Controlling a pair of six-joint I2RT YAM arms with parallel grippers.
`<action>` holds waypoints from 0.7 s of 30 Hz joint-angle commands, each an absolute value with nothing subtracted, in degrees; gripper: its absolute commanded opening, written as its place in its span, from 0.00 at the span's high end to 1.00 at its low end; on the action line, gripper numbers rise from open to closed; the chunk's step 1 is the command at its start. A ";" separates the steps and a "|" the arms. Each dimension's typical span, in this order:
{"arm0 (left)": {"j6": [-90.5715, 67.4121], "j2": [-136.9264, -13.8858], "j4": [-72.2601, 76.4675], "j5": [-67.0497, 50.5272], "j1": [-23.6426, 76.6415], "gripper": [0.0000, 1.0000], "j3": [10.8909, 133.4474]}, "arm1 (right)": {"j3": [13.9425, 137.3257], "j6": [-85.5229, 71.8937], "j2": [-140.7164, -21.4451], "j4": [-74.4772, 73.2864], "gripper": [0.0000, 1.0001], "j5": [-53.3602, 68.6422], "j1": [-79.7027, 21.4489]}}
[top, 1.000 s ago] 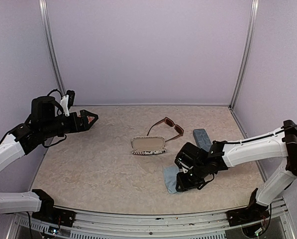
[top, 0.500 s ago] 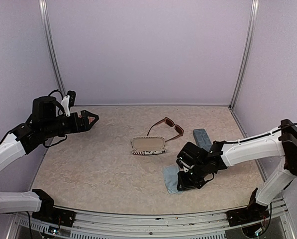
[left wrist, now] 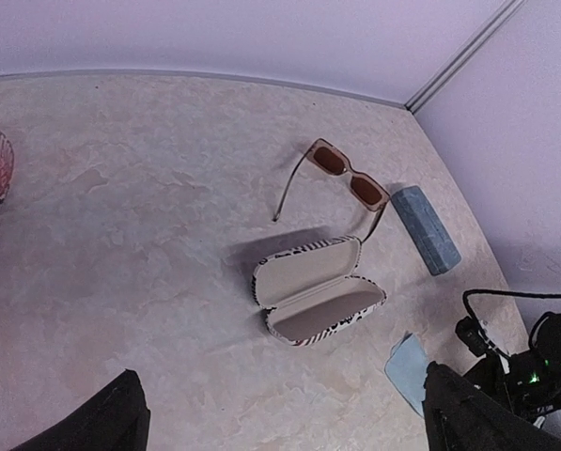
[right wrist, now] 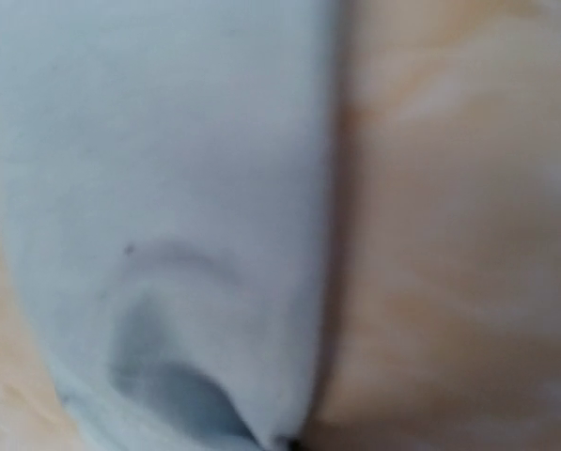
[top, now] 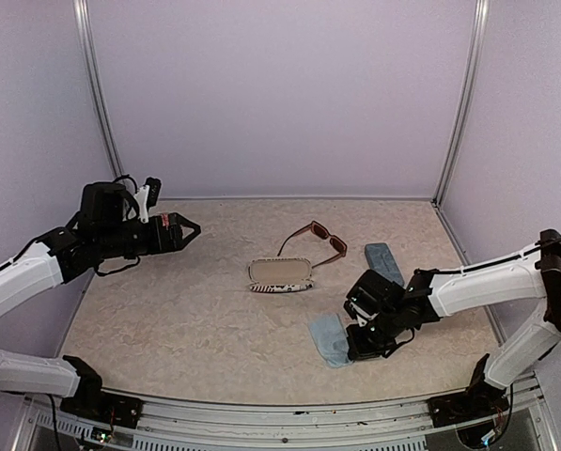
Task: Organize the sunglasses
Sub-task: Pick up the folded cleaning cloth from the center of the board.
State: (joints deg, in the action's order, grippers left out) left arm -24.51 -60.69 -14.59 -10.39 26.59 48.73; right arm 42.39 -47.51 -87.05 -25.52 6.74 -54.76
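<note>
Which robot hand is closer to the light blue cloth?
Right. The right gripper is down low at the light blue cloth's right edge. The left gripper hangs raised far off over the table's left side, past the open striped case.

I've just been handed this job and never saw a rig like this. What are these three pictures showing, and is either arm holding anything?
You have two robot arms bolted at the near edge of a table, each ending in a two-finger tool. The wide picture looks down from above and behind them; the other two come from cameras on the wrists. On the table lie brown sunglasses with arms unfolded, an open striped case, a closed blue-grey case and a pale blue cloth. The left tool hangs open in the air, holding nothing; its camera shows most of the table. The right tool is shut, down at the cloth, which fills its blurred close-up. Whether it has pinched the cloth, I cannot tell.
</note>
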 commanded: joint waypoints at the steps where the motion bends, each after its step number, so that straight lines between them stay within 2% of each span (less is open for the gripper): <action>1: -25.76 -64.75 -11.35 -12.96 30.36 0.01 52.99 | 38.93 -42.29 -83.95 -30.64 1.00 6.72 -51.36; 10: -22.65 -82.21 -11.62 -15.75 44.37 0.01 64.54 | 35.70 -34.94 -80.91 -33.62 1.00 10.84 -47.01; 21: -15.10 -106.74 -17.15 -26.24 53.27 0.07 84.26 | 32.90 -35.08 -76.88 -32.61 1.00 11.14 -45.26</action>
State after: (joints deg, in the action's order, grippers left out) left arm -19.73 -100.79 -13.50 -21.04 51.35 77.43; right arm 34.72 -35.31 -77.80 -29.76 11.81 -45.84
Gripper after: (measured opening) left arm 0.948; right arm 0.004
